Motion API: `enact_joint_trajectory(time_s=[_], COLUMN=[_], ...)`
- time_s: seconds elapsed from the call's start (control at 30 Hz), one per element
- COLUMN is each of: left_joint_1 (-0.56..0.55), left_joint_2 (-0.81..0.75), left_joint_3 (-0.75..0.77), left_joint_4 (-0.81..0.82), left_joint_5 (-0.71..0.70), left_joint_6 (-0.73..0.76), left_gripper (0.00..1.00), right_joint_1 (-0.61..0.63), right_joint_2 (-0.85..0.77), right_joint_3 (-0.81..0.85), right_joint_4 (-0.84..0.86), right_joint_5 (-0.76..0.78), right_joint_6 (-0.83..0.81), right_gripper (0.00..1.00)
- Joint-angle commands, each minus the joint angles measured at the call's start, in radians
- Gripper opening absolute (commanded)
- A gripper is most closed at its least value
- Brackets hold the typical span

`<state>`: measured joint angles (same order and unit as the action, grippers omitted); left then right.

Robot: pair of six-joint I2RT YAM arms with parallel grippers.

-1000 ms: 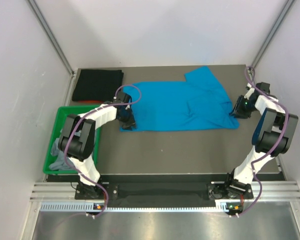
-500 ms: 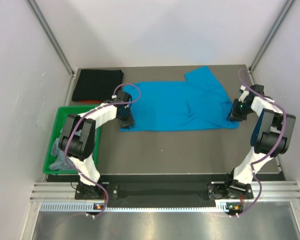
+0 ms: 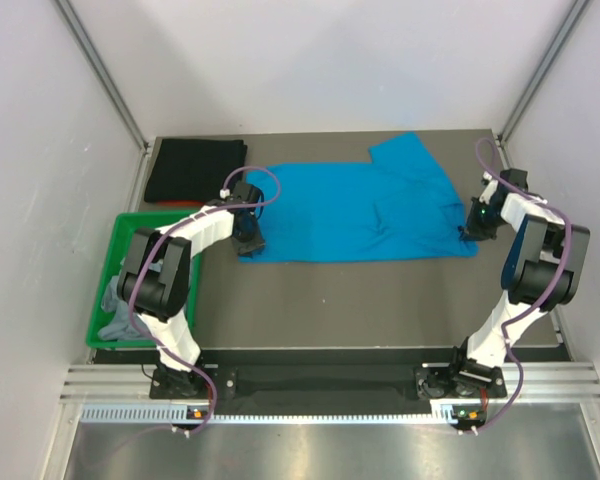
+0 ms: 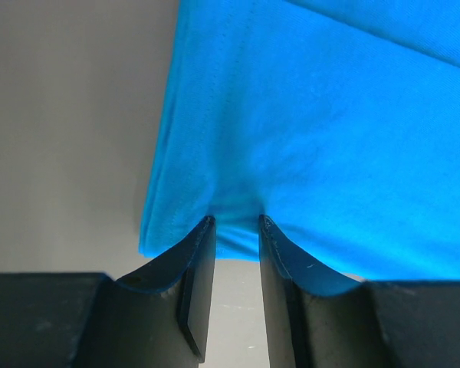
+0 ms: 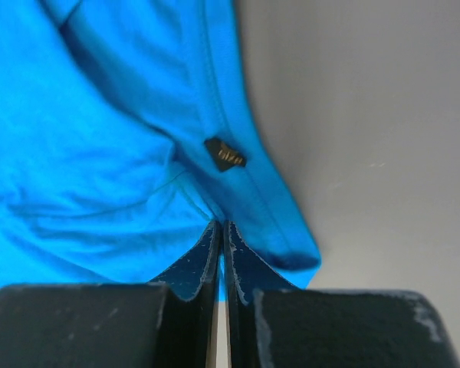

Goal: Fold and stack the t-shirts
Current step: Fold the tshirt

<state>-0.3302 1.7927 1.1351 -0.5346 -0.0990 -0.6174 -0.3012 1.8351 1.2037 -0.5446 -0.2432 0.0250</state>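
Note:
A blue t-shirt (image 3: 365,212) lies spread across the back half of the table. My left gripper (image 3: 248,236) is at its left hem near the front left corner. In the left wrist view the gripper (image 4: 236,222) has its narrowly parted tips over the shirt near the hem. My right gripper (image 3: 472,226) is at the shirt's right edge. In the right wrist view the gripper (image 5: 221,226) is pressed shut on a thin fold of the shirt (image 5: 100,153), just below a small dark label (image 5: 225,156).
A folded black shirt (image 3: 195,170) lies at the back left corner. A green bin (image 3: 102,300) with grey clothing stands off the table's left edge. Bare grey table (image 3: 360,300) lies in front of the blue shirt.
The left gripper has shifted slightly left at the left hem. The right gripper has lowered slightly and closed at the shirt's right edge. The shirt has barely moved.

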Motion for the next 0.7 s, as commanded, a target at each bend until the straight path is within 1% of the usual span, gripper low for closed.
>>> enact_joint_trajectory(time_s=[0.0,0.17,0.37,0.43,0.67], left_joint_1=[0.006,0.006,0.006,0.006,0.006], left_joint_2=[0.028,0.027,0.034,0.033,0.028], left_joint_3=[-0.003,-0.003,-0.001,-0.001,-0.001], left_joint_4=[-0.041,-0.039,-0.044,-0.045,-0.048], left_joint_5=[-0.077,-0.090,-0.102,-0.103,-0.102], left_joint_6=[0.019,0.018,0.018,0.019,0.018], left_gripper=[0.34,0.34,0.34,0.34,0.34], right_joint_1=[0.007,0.020,0.053,0.062,0.073], right_joint_2=[0.004,-0.005,-0.004,-0.004,-0.046], right_joint_3=[0.005,0.017,0.020,0.022,0.030], right_joint_4=[0.077,0.101,0.110,0.109,0.100], right_joint_5=[0.045,0.061,0.126,0.154,0.186], right_joint_6=[0.003,-0.007,-0.016,-0.051,-0.045], right_gripper=[0.00,0.00,0.00,0.00,0.04])
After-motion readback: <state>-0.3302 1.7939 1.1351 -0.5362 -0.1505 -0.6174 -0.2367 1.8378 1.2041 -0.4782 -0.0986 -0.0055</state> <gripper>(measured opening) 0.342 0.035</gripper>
